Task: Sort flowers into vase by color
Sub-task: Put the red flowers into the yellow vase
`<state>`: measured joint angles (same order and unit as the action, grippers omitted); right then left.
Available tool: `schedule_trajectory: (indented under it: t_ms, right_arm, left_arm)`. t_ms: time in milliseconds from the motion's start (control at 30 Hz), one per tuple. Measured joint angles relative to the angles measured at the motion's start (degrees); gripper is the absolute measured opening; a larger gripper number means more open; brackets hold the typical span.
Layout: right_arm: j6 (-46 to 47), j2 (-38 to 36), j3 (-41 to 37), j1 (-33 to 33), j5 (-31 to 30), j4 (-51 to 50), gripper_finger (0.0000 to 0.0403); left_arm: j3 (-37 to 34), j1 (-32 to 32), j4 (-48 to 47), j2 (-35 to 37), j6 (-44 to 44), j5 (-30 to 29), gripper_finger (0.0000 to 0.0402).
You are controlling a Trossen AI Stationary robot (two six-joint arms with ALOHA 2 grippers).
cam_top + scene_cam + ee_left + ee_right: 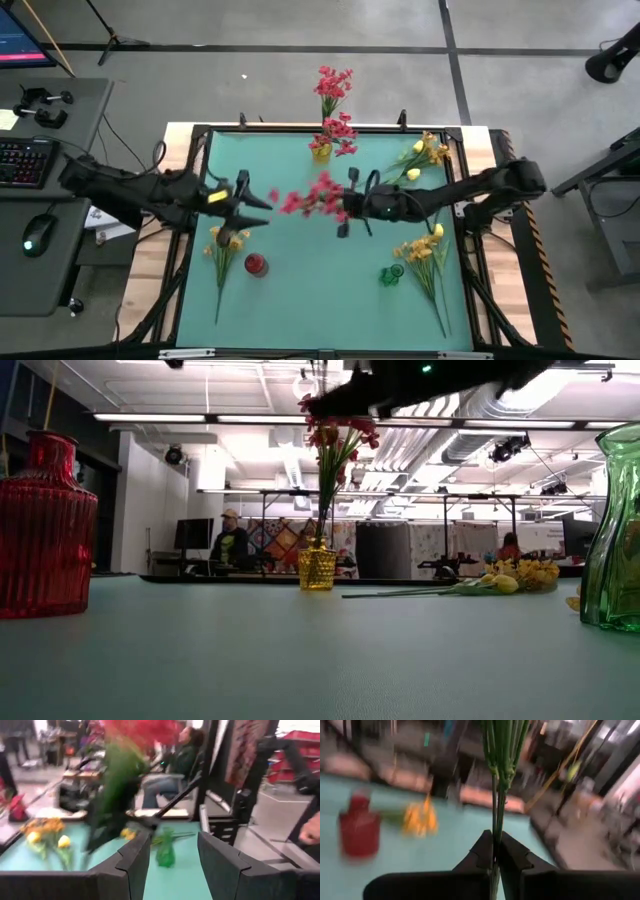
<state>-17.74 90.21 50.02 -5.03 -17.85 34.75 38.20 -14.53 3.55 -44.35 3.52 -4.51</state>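
My right gripper (345, 206) hovers above the table's middle, shut on a red-pink spray (310, 198) whose blossoms point toward the left arm. My left gripper (262, 200) is open, level with those blossoms and just to their left; the spray (125, 780) fills its wrist view ahead of the fingers. A yellow vase (320, 151) at the far edge holds red-pink flowers (338, 432). A red vase (256, 265) and a green vase (391, 274) stand near the front. Orange-yellow sprays (225, 242) lie on the table at the left, yellow flowers (422, 250) at the right. My right gripper pinches the red-pink spray's green stems (495, 837) between its two fingers (512, 855), with the fingers lying along the stems. The spray is lifted clear of the table and runs out level past the fingertips toward the table's left.
More yellow and orange-yellow flowers (422, 155) lie at the far right corner of the green mat. A desk with a keyboard (22, 160) and mouse stands left of the table. People sit in the room beyond the far edge (230, 540).
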Motion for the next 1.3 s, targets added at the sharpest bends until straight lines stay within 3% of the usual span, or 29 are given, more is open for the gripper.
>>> schedule_trajectory:
  t_ms: [67, 233, 400, 533, 1000, 1300]
  right_arm:
    - [-1.61, 3.23, 0.21, 2.23, 1.61, 7.55, 0.0000]
    - [-4.73, 10.62, 8.71, 7.58, 1.25, 6.44, 0.0000]
    - [-9.48, 16.82, 17.88, 10.87, -6.09, 3.35, 0.0000]
    - [-9.66, 19.50, 21.60, 12.93, -9.42, 2.28, 0.0000]
    - [-7.22, 23.50, 24.34, 17.15, -20.11, -1.77, 0.0000]
    - [-0.27, 23.48, 24.32, 19.17, -18.39, -5.37, 0.0001]
  left_arm:
    - [-1.28, -3.88, 2.11, 1.24, -2.05, -2.82, 0.0152]
    - [-5.26, -12.16, 6.98, 2.62, -6.96, -14.13, 0.0152]
    - [-10.02, -16.97, 10.75, 1.80, -7.76, -27.24, 0.0152]
    - [-13.36, -19.11, 13.93, 1.43, -6.49, -33.53, 0.0152]
    - [-20.81, -20.48, 17.71, 0.84, 1.31, -37.65, 0.0152]
    - [-21.56, -20.45, 17.88, 0.86, 3.50, -38.30, 0.0152]
